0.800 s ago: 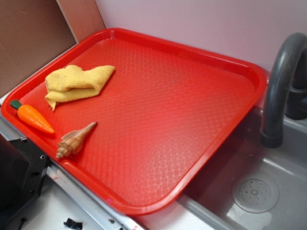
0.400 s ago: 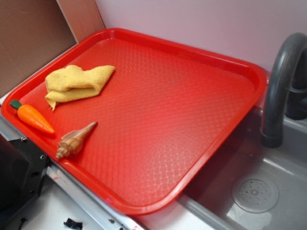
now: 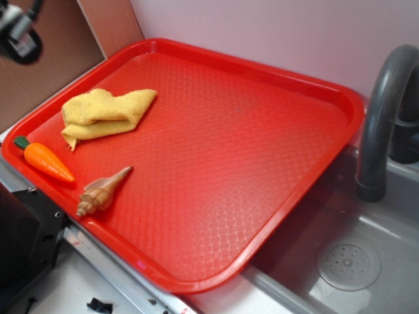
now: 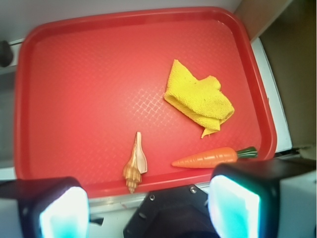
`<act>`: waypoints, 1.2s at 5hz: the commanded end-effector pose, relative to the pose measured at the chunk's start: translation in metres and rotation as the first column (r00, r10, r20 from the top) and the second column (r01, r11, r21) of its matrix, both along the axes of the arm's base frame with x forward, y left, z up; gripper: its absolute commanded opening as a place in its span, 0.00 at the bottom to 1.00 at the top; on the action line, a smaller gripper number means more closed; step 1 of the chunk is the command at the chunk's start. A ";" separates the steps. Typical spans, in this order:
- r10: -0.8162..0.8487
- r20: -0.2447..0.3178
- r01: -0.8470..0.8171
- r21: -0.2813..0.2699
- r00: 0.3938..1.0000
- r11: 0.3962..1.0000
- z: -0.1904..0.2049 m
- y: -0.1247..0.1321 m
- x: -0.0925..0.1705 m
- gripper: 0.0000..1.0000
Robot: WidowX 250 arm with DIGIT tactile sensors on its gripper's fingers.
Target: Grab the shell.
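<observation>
The shell (image 3: 101,191) (image 4: 135,164), a tan spiral conch with a long point, lies on the red tray (image 3: 262,196) (image 4: 74,99) close to its near-left rim. My gripper (image 4: 148,210) hangs high above that edge, open, its two pale fingertips (image 4: 62,213) wide apart with nothing between them. In the exterior view only a blurred piece of the gripper (image 3: 19,29) shows at the top left corner, far above the shell.
An orange toy carrot (image 3: 44,160) (image 4: 213,156) lies beside the shell. A folded yellow cloth (image 3: 105,114) (image 4: 198,99) sits further in on the tray. A grey sink (image 3: 353,261) with a dark faucet (image 3: 386,111) is to the right. A black mount (image 4: 171,213) sits below the tray edge.
Part of the arm has come into the exterior view at the top left corner. The shell, carrot and cloth have not moved.
</observation>
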State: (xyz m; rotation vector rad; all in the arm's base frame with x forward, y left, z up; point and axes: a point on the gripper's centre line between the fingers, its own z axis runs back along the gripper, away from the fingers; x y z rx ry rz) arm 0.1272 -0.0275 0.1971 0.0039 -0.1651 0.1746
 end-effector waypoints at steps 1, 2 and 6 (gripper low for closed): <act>-0.015 -0.048 0.011 -0.074 0.999 0.997 -0.047 0.000 0.008 1.00; -0.032 -0.120 0.029 -0.025 0.992 0.999 -0.075 0.002 0.003 1.00; -0.145 -0.263 0.146 -0.018 0.954 0.989 -0.162 -0.001 -0.011 1.00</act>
